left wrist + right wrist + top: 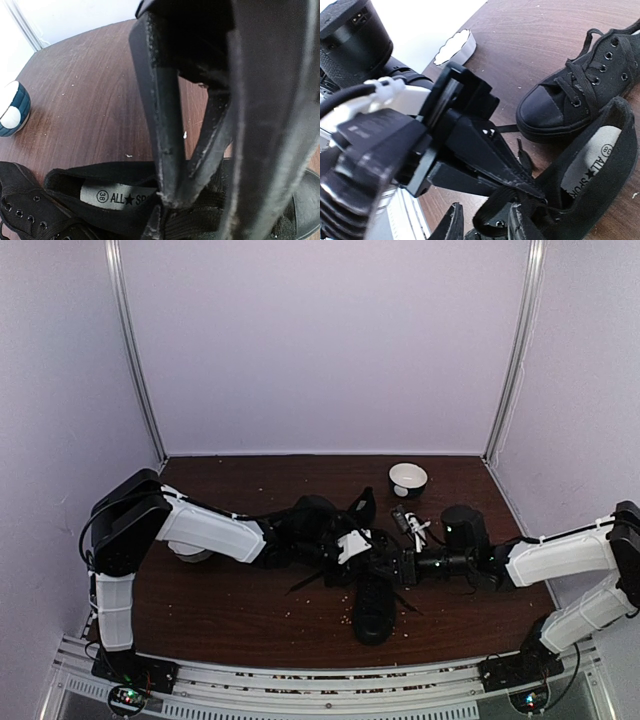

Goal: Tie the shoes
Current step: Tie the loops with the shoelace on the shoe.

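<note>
Two black lace-up shoes lie mid-table. One shoe point(372, 608) points its toe at the near edge, its size label showing point(107, 196) point(600, 160). The other shoe point(315, 518) point(585, 95) lies to the left of it. My left gripper point(365, 545) point(172, 197) is shut over the labelled shoe's tongue, its tips pinching a black lace. A loop of that lace point(492, 220) hangs between the fingers of my right gripper point(395, 565) point(485, 227), which stand apart without touching it.
A white bowl point(408, 478) stands at the back right. A second bowl point(190, 552) sits partly under the left arm. The bowl at the back right has a teal outside point(12, 107). Crumbs dot the brown table point(250, 610).
</note>
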### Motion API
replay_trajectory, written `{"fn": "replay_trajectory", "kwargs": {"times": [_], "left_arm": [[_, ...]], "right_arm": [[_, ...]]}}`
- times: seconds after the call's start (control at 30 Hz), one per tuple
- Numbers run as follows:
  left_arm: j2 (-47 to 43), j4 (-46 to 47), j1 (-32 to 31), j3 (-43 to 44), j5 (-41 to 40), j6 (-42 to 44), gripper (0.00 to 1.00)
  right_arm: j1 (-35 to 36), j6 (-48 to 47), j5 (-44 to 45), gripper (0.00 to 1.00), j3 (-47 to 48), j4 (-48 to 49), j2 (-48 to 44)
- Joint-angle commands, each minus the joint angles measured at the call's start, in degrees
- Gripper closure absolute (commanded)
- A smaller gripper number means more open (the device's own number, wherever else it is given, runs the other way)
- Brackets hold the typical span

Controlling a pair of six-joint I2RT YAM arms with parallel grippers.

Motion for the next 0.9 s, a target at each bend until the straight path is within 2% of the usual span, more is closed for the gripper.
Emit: {"fn": "replay_trajectory", "kwargs": {"times": [0.0,0.13,0.27,0.4,0.47,0.6,0.87], "left_arm": [[-1.2,0.88,0.28,1.27,1.27,-0.38,1.0],[-1.04,0.84,0.28,1.37,1.36,-0.38,1.0],[-1.02,0.68,0.27,1.54,1.36,-0.38,1.0],[-0.97,0.54,0.28,1.55,1.36,-0.32,1.0],[-1.01,0.42,0.28,1.55,1.25,-0.14,1.0],[-1.02,0.59,0.17,1.23,0.34,0.5,0.9],[-1.02,1.01,0.19,0.8,0.73,1.24,0.86]], "right_arm": [[1.14,-0.29,2.74,0.71,-1.1,2.52,0.39],[2.41,-1.03,3.11,0.74,-0.85,2.15,1.79],[2.64,-1.26,3.24,0.84,-0.04,1.58,2.9],[2.56,-1.57,3.02,1.0,0.46,0.33,1.78],[2.53,-1.29,2.32,1.0,0.99,-0.25,0.93],[1.49,0.94,1.08,1.0,2.04,0.23,-0.3],[0.52,2.89,0.12,1.0,4.03,0.47,0.02]]}}
